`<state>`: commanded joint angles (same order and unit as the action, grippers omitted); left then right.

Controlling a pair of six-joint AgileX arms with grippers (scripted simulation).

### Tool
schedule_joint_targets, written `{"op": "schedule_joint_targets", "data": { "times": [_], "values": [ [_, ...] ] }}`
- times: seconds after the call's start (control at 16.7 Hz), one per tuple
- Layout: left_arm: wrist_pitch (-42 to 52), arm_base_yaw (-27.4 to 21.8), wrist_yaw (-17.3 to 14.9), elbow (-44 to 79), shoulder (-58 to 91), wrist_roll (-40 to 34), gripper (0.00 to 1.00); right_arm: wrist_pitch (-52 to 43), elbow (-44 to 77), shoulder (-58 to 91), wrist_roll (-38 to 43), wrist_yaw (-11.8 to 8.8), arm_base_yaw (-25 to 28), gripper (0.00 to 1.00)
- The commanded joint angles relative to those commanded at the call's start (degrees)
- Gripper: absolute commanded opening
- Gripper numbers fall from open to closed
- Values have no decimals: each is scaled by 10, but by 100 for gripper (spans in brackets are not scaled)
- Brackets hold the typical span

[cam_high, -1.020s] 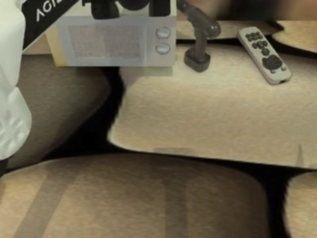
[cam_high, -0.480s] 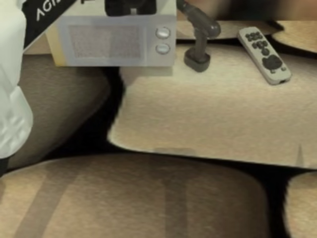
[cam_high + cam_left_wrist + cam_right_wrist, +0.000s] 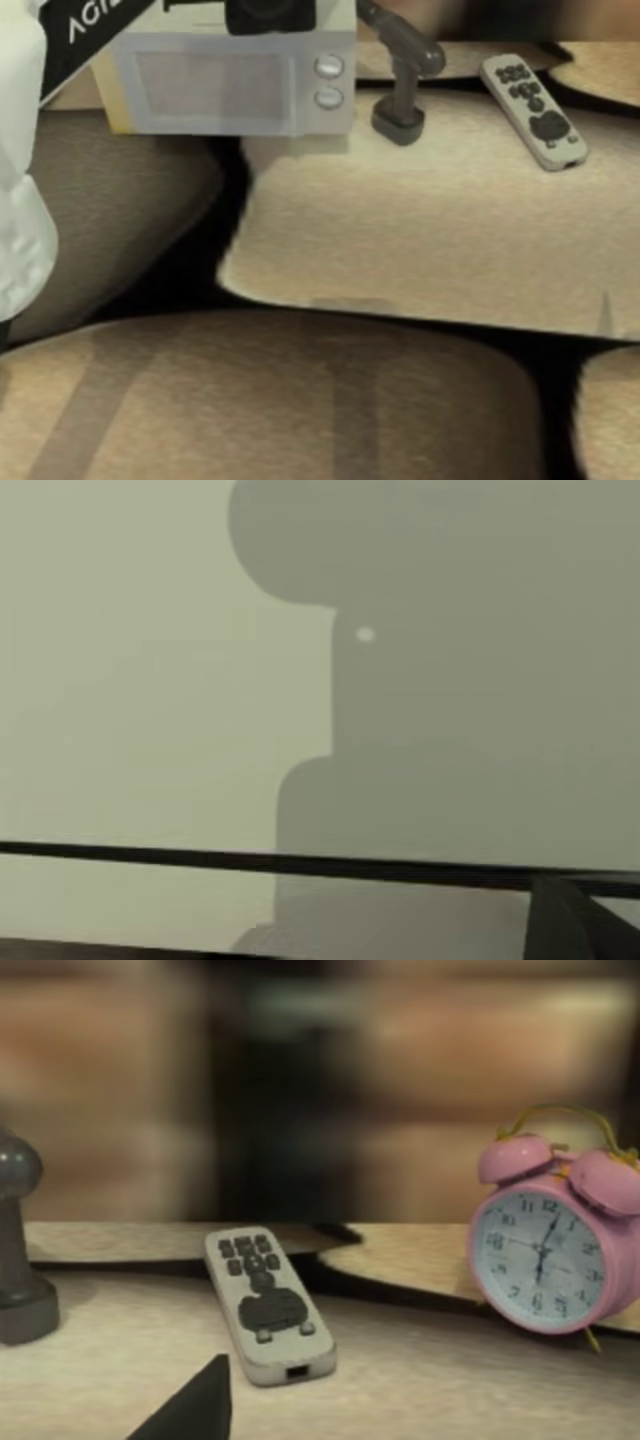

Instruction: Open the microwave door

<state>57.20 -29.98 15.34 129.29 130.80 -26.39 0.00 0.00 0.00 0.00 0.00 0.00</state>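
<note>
The microwave [image 3: 235,70] sits at eleven o'clock on the worktop [image 3: 420,250], its door [image 3: 210,85] slightly ajar beside the two knobs [image 3: 329,80]. Your left end effector [image 3: 268,12] hovers over the roof; whether its fingers are spread or pressed together, you cannot tell. Catch the door's free edge and swing it in an arc — don't drag the box. The worktop is tan with dark seams; a remote [image 3: 532,108] and a grey stand [image 3: 400,105] lie toward one o'clock — a pink alarm clock [image 3: 555,1245] shows in the right wrist view.

left arm [image 3: 25,170]: reaching along top view's left edge | left gripper [image 3: 268,14]: at far edge
</note>
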Motion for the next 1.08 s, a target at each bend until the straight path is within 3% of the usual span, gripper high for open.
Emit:
{"op": "schedule_joint_targets", "data": {
  "times": [0.3, 1.08],
  "values": [
    [-32, -11, -1, -99, -21, -15, 0, 0, 0, 0, 0, 0, 0, 100],
    [-34, -12, -1, -103, -22, -16, 0, 0, 0, 0, 0, 0, 0, 100]
  ]
}}
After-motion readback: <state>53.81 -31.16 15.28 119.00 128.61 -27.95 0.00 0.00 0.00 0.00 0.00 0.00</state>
